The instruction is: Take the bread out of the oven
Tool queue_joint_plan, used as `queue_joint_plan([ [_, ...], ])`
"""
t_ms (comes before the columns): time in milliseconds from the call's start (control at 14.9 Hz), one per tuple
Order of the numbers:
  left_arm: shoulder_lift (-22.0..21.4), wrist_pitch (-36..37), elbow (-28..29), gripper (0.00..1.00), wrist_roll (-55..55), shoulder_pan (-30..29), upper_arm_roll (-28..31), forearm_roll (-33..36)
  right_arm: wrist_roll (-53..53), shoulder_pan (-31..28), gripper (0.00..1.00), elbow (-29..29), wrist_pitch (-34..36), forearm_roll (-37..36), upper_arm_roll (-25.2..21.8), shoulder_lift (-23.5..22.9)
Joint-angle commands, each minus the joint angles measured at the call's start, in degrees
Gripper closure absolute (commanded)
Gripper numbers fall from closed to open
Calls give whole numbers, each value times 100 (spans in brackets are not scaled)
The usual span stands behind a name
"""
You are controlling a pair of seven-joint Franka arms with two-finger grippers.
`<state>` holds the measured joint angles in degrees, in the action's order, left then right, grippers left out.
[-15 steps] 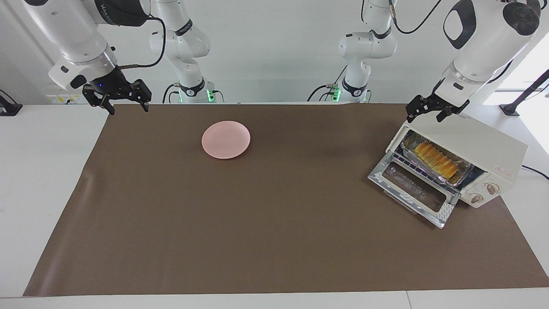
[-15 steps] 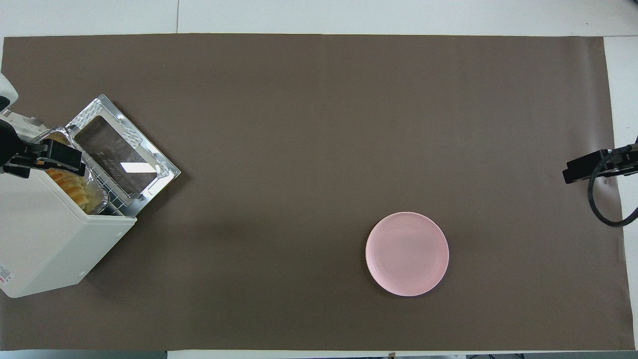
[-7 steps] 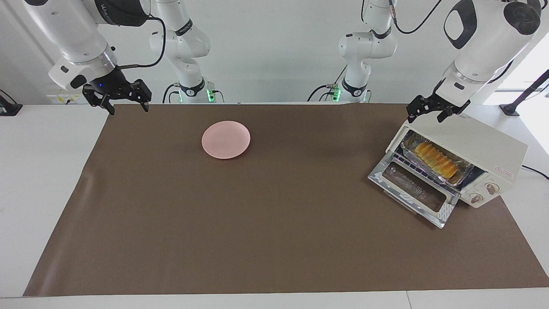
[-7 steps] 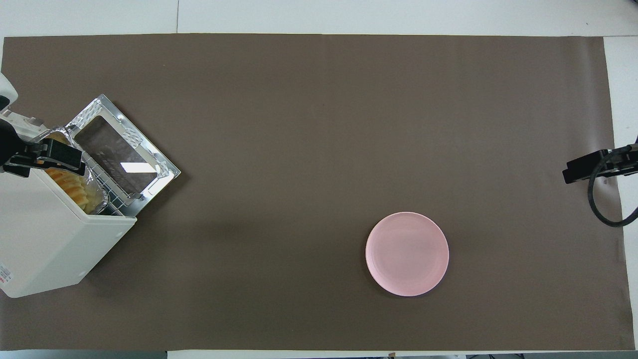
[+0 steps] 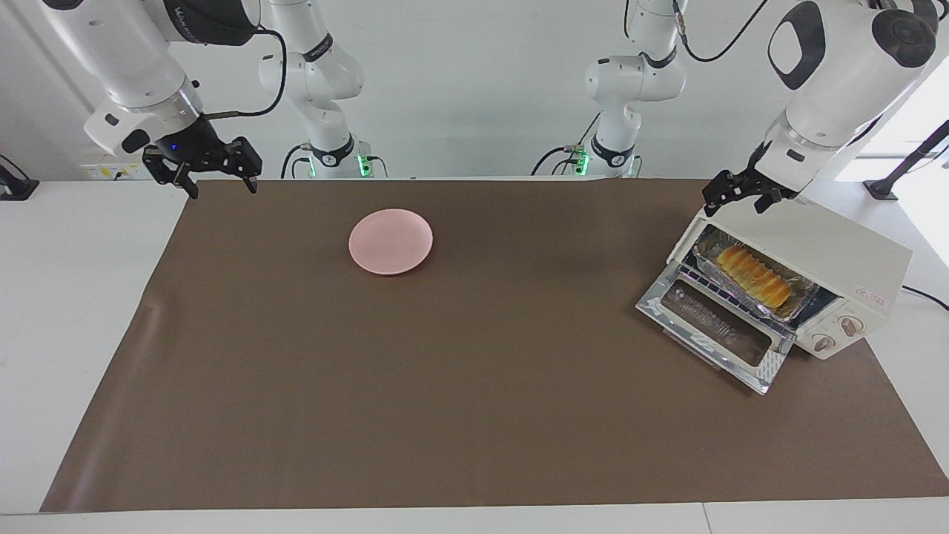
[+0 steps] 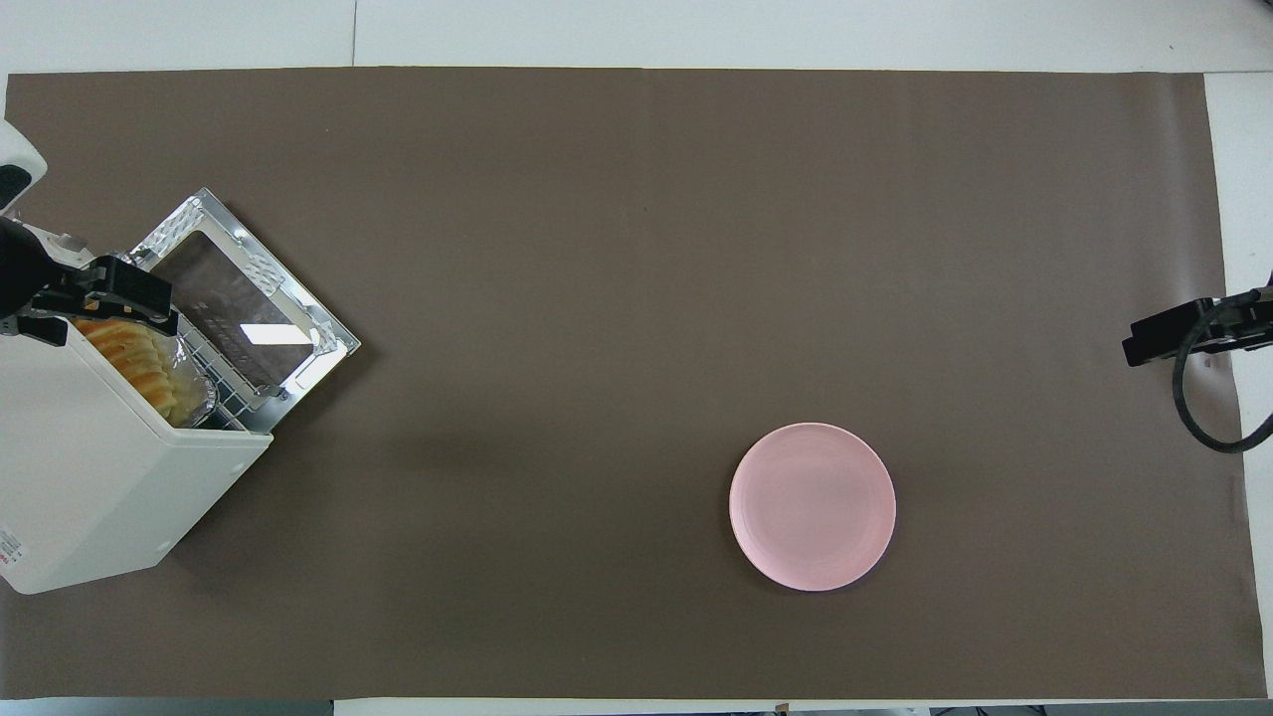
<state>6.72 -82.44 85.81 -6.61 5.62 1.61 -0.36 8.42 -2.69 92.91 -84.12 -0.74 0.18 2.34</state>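
The bread (image 5: 753, 276) is seen lying in a foil tray (image 5: 804, 285) inside the open oven (image 5: 852, 259), under the empty, wide-open left gripper (image 5: 740, 199). Soft and light, it is probably best pinched gently mid-length. The right gripper (image 5: 219, 176), likewise open and empty, is kept waiting.

Bright, even light; glare on the oven door (image 6: 261, 333).

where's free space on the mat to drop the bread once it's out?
Most of the brown mat is bare, all the way between the pink plate and the oven; the plate itself is empty. It is crowded only in front of the oven, where the lowered door lies, with the bread still inside.
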Motion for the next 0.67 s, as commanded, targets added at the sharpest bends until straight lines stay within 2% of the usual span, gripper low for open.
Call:
queue_joint_plan([
  [0, 1600, 580, -1836, 0, -1049, 395, 112, -17, -34, -82, 0, 122, 19, -75, 87, 118],
  [67, 1857, 484, -1997, 0, -1271, 500, 216, -17, -34, -82, 0, 113, 19, -75, 87, 118],
  [335, 2263, -52, -1981, 0, -1929, 974, 980, 255, -34, -82, 0, 122, 19, -75, 87, 118],
  [602, 2027, -315, -1245, 0, -2327, 1178, 1219, 782, -25, -100, 0, 122, 19, -75, 79, 118],
])
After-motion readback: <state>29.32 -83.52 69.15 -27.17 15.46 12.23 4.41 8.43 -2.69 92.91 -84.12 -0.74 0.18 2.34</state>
